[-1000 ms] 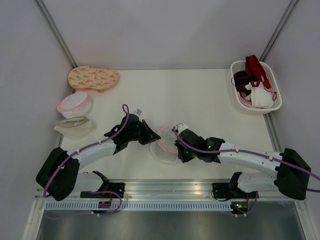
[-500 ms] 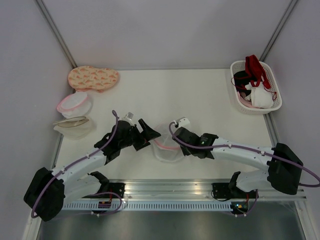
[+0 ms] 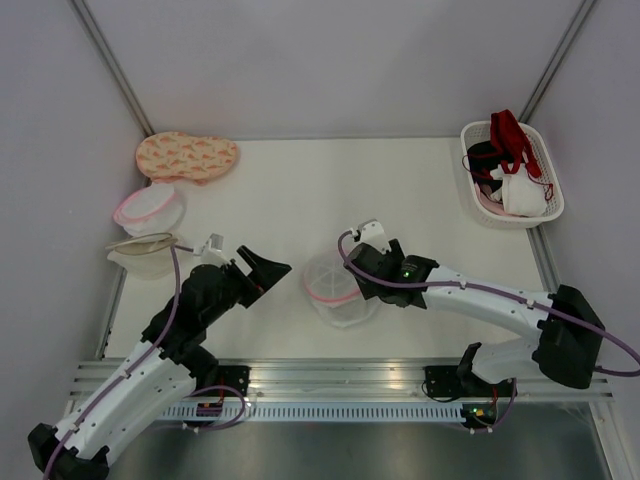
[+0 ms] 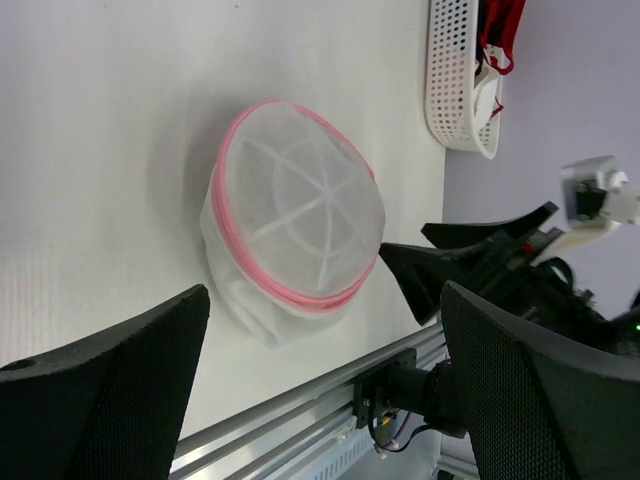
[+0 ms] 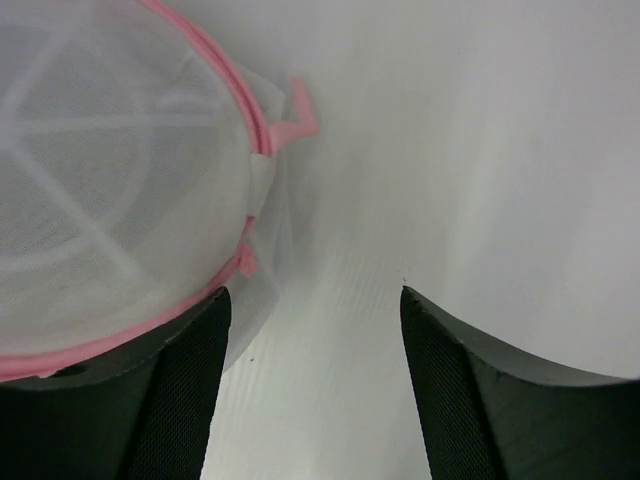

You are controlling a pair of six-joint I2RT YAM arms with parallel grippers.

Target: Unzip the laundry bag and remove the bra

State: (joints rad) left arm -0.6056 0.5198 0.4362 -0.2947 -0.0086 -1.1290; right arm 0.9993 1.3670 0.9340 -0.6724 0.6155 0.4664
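The laundry bag (image 3: 333,287), a small white mesh dome with a pink zipper rim, lies on the table between the arms. In the left wrist view the laundry bag (image 4: 295,225) rests free ahead of my left gripper (image 4: 325,292), which is open and apart from it. My left gripper (image 3: 268,272) hangs a short way left of the bag. My right gripper (image 3: 360,285) is open at the bag's right edge. In the right wrist view its left finger overlaps the rim of the laundry bag (image 5: 110,180), near the pink zipper pull (image 5: 297,118). My right gripper (image 5: 315,295) holds nothing. No bra shows.
A white basket (image 3: 548,195) with red, black and white garments stands at the back right. On the left lie an orange patterned item (image 3: 187,156), another pink-rimmed bag (image 3: 148,208) and a beige-rimmed bag (image 3: 147,252). The metal rail (image 3: 330,375) runs along the near edge.
Both grippers have opened and let go of the bag. The left arm has drawn back to the left, the right gripper has moved up slightly, and the bag has settled on the table.
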